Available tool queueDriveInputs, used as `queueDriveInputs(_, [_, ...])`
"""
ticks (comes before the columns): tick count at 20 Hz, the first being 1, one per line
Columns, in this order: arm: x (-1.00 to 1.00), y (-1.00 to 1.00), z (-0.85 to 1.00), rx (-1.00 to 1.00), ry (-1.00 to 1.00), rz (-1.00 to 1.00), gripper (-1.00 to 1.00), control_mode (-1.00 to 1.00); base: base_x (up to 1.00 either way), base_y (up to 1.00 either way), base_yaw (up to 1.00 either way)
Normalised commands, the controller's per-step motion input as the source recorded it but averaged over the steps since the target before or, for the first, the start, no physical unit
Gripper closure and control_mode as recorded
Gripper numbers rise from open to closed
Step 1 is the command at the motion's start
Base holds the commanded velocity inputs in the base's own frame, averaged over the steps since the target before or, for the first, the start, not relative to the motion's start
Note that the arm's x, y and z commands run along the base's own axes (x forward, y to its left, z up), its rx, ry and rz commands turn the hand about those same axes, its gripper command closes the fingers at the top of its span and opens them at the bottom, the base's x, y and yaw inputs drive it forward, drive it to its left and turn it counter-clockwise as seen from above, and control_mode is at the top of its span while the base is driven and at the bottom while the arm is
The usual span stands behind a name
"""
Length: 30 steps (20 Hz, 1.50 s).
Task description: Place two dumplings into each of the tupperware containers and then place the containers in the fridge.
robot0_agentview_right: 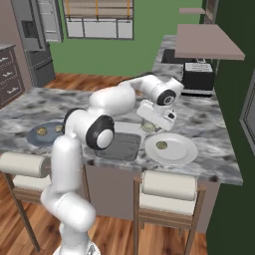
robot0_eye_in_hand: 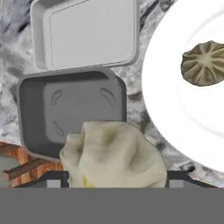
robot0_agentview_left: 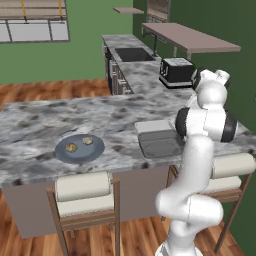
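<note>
One pale dumpling (robot0_eye_in_hand: pixel 113 153) was gripped in the claw (robot0_eye_in_hand: pixel 114 177). Two tubs (robot0_eye_in_hand: pixel 72 111) were seen just past it, one more dumpling (robot0_eye_in_hand: pixel 203 62) off to the side on a white plate (robot0_eye_in_hand: pixel 175 105).

pale cream dumpling (robot0_eye_in_hand: pixel 113 153), white plate (robot0_eye_in_hand: pixel 175 109), dark grey tub (robot0_eye_in_hand: pixel 70 113).

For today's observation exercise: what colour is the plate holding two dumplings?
Blue-grey; the plate shows best in the left base view.

Green walls (robot0_agentview_left: pixel 85 55) fill the frame's top, a window (robot0_agentview_left: pixel 32 22) upper left, wood floor (robot0_agentview_left: pixel 50 90) beneath, two cushioned stools (robot0_agentview_left: pixel 85 200) along the bottom.
</note>
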Motion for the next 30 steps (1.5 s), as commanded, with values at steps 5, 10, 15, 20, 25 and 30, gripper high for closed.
queueDriveInputs(5, [-0.55, 1.00, 0.32, -0.22, -0.01, 0.00, 1.00, -1.00, 0.00, 0.00, 0.00])
queueDriveInputs(10, [0.26, 0.88, -0.32, -0.21, -0.04, 0.03, 1.00, -1.00, 0.00, 0.00, 0.00])
queueDriveInputs(15, [0.85, 0.41, -0.69, -0.13, -0.01, 0.06, 1.00, -1.00, 0.00, 0.00, 0.00])
queueDriveInputs(20, [0.68, -0.31, -0.04, 0.00, 0.00, 0.00, 1.00, -1.00, 0.00, 0.00, 0.00])
queueDriveInputs(25, [0.02, -0.32, -0.02, 0.00, 0.00, 0.00, 1.00, -1.00, 0.00, 0.00, 0.00])
queueDriveInputs(30, [0.00, -0.05, -0.18, 0.00, 0.04, 0.00, 1.00, -1.00, 0.00, 0.00, 0.00])
